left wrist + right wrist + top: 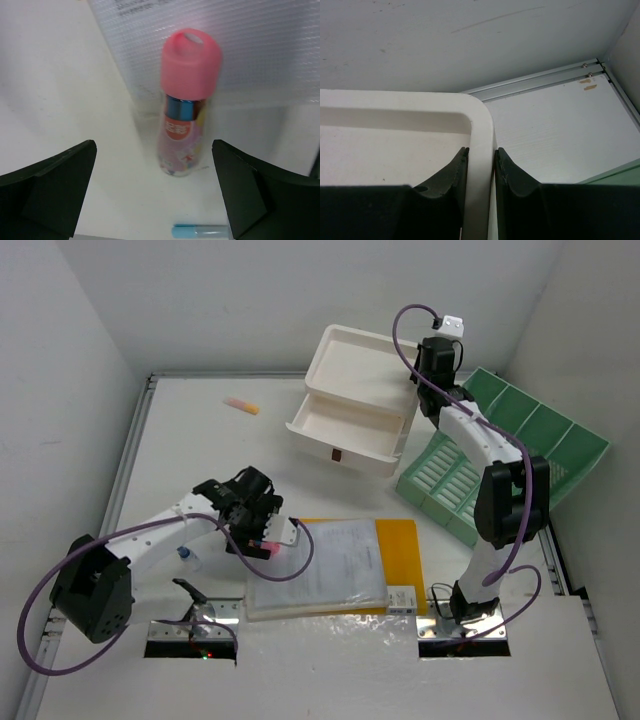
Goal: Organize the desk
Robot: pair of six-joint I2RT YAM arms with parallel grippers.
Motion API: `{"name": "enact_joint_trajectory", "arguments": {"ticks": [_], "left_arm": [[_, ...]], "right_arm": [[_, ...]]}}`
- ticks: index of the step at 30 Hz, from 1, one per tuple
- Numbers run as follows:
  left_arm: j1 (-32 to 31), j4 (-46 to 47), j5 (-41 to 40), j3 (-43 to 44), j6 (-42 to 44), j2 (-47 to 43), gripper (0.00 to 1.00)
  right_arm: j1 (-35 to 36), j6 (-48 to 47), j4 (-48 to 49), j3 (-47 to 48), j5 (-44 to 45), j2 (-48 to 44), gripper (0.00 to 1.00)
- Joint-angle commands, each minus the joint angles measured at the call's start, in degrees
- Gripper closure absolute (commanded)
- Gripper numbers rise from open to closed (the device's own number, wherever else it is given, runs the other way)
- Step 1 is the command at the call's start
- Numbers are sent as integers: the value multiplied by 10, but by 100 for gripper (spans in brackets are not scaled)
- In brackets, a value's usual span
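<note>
White walls close around the desk (200, 450), a flat matte tabletop with silver rails, which fills the top view under everything else. At its far side stands a white plastic drawer box (355, 405) with one drawer (345, 435) pulled out; nothing shows inside it. Just beside it on the right leans a green slotted file rack (500, 455). A small orange stick (241, 405) lies alone at the far left. Near the arms lie a clear sleeve with papers (315, 570) and a yellow folder (400, 550) under it. The left gripper (270, 535) is at the sleeve's left edge, and the right gripper (432, 365) is at the box's right rim.

From the left wrist, the left gripper (154, 150) stands wide, its dark fingers (60, 185) apart from a small bottle (182, 135) with a rounded pink cap (190, 62). The sleeve (235, 40) has a dotted texture. A light blue pen (200, 231) lies near.

From the right wrist, the right gripper (480, 160) is narrow and pinches the smooth rounded wall of the drawer box (420, 100). Beyond are the desk (555, 135), its rail (540, 80) and a green corner of the rack (620, 172).
</note>
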Motion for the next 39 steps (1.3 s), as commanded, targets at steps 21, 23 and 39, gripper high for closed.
{"name": "enact_joint_trajectory", "arguments": {"ticks": [21, 23, 39], "left_arm": [[40, 36, 41, 34, 20, 45, 100], [39, 15, 58, 102, 9, 12, 100], [-17, 325, 37, 376, -40, 159, 100]], "right_arm": [[9, -19, -74, -31, -64, 5, 100], [8, -19, -74, -26, -65, 9, 100], [8, -3, -93, -5, -76, 29, 100]]}}
